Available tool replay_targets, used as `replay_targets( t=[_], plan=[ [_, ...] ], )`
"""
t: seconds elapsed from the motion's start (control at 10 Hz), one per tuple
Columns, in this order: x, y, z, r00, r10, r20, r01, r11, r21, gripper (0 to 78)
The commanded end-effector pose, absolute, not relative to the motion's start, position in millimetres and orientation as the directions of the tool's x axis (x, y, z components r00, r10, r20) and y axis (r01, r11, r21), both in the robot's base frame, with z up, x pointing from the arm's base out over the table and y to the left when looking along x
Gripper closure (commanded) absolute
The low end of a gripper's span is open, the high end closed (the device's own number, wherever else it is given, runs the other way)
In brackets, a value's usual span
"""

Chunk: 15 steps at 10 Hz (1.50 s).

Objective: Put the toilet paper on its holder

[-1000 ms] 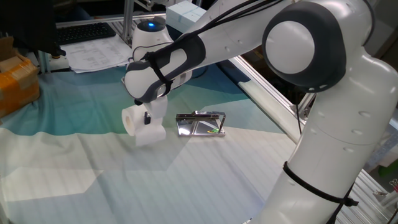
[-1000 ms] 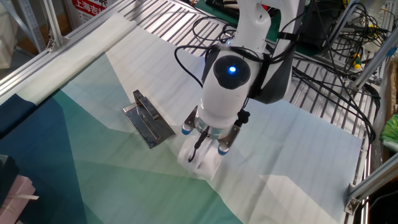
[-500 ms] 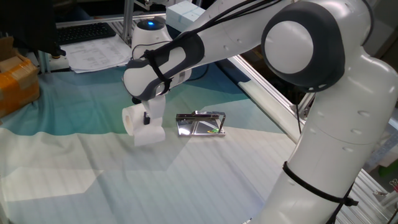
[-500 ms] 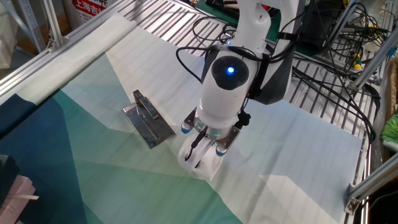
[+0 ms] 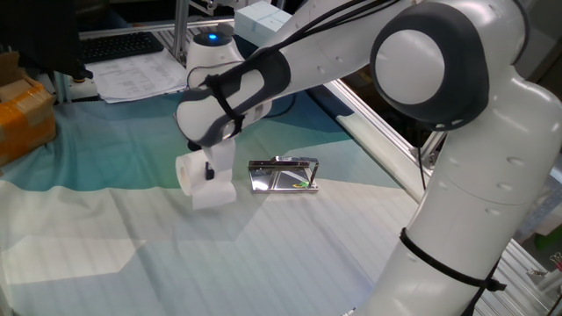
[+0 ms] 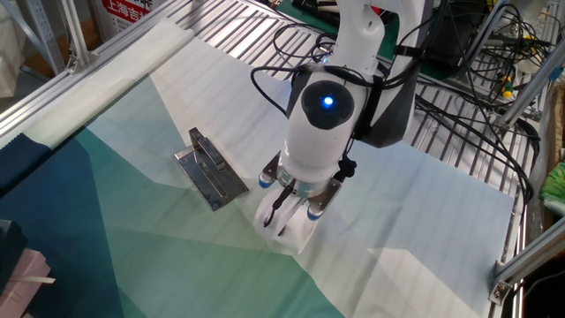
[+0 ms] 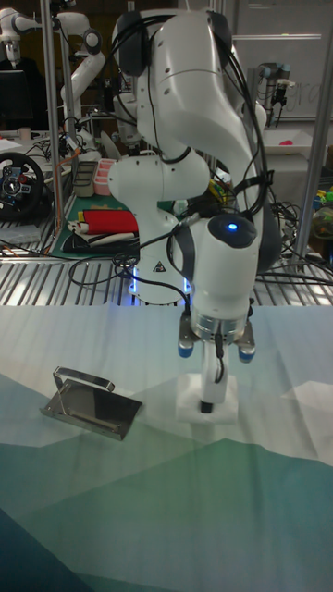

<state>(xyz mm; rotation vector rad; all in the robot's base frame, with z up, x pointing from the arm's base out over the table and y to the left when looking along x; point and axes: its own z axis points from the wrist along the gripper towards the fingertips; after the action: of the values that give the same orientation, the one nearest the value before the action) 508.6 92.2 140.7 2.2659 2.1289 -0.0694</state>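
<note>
The gripper (image 5: 211, 171) is closed on the roll (image 5: 190, 170) at the counter (image 5: 263, 254), well short of the holder (image 5: 283, 175); mounting remains.

The arm (image 5: 421, 132) is glossy white with rounded joints, dark grey bands and black cables. A blue light (image 7: 231, 224) glows on the wrist. Blue caps, probably buttons, flank the flange.

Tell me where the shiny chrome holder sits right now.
In the tall fixed view, the shiny chrome holder with its mirror plate and wire bar lies flat on the teal-and-white cloth, left of the white toilet paper roll under the claw, not touching it.
</note>
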Motion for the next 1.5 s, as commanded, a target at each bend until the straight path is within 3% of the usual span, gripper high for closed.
replay_targets(
  t=[0.1,0.8,1.5],
  plan=[
    [505.6,89.9,139.8,0.103,0.992,-0.075,0.995,-0.103,0.005,76.2],
    [506.4,79.8,145.8,0.116,0.992,-0.046,0.993,-0.116,0.008,76.2],
    [497.8,32.9,145.4,0.080,0.997,-0.013,0.997,-0.080,0.015,76.2]
  ],
)
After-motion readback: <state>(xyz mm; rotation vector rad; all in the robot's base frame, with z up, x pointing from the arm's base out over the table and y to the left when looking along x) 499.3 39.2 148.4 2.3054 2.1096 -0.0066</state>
